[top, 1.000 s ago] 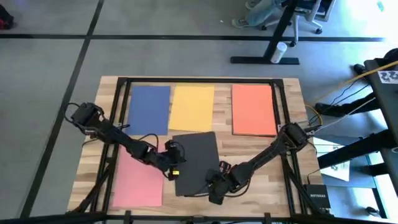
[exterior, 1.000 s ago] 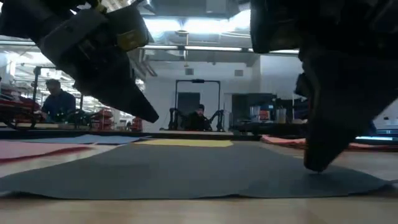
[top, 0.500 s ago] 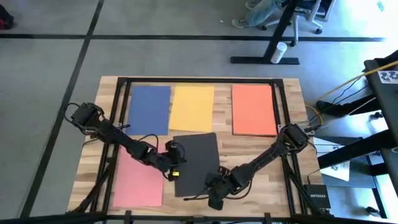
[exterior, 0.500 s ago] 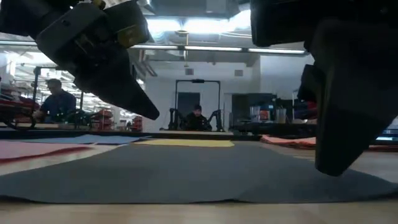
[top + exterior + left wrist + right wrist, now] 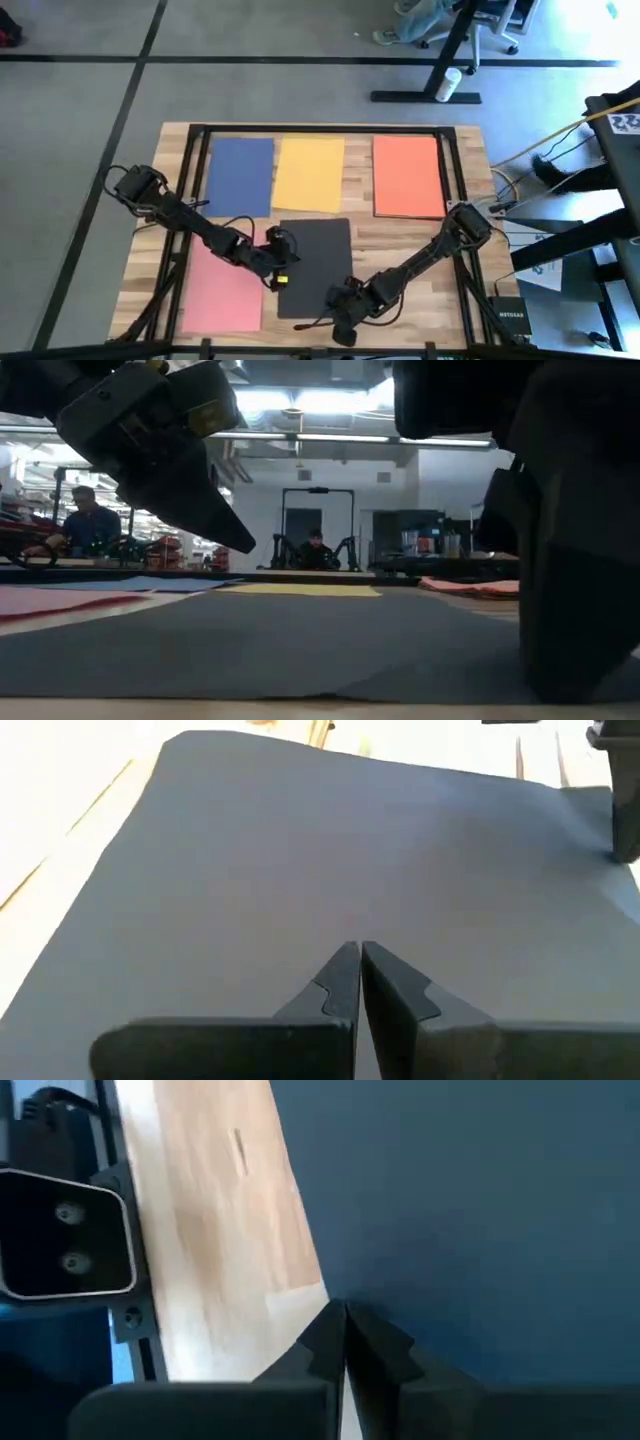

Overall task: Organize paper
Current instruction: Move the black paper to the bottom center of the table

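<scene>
grippers both closed with fingers together: left gripper (image 5: 281,278) over the dark grey sheet (image 5: 315,262) edge, right gripper (image 5: 340,322) at its near corner.

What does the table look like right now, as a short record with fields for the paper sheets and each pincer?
back row: blue sheet, yellow sheet, orange sheet
front left: pink sheet
front centre: dark grey sheet, slightly askew
left pincer: shut, over the dark grey sheet's left edge
right pincer: shut, at the dark grey sheet's front right corner
surface: wooden table
</scene>
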`<state>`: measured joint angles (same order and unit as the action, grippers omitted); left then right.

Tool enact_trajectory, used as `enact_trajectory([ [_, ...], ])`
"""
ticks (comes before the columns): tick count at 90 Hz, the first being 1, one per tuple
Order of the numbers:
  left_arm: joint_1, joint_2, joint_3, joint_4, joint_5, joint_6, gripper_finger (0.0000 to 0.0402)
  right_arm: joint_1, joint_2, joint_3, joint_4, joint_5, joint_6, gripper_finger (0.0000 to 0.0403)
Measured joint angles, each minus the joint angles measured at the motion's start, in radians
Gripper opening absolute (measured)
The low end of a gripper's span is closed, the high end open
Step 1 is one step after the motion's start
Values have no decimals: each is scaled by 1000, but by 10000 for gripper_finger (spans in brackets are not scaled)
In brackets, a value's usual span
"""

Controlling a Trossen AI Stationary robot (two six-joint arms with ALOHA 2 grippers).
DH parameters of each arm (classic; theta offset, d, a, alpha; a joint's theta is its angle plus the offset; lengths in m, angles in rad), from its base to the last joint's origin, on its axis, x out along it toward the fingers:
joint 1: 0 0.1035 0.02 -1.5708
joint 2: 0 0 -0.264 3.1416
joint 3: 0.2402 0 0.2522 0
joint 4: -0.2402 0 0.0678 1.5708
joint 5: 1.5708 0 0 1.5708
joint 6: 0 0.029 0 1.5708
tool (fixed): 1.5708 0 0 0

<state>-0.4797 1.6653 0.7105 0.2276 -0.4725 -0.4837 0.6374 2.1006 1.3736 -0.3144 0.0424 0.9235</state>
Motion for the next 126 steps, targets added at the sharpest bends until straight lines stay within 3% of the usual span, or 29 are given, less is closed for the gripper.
enact_trajectory([
  [25, 0, 0, 18, -2, 0, 16, 0, 6, -3, 115, -20, 37, -94, 0],
  [38, 2, 0, 19, -5, -2, 14, 0, 3, -6, 175, -204, 119, -117, 0],
  [53, 2, 0, 19, -8, -2, 12, 0, -11, -6, 137, -344, 156, -68, 0],
  [87, 2, 0, 19, -8, -3, 12, 0, -10, -6, 35, -153, 105, -49, 0],
  [126, 0, 0, 19, -7, -3, 13, 0, -11, 43, 36, -46, 70, -67, 0],
])
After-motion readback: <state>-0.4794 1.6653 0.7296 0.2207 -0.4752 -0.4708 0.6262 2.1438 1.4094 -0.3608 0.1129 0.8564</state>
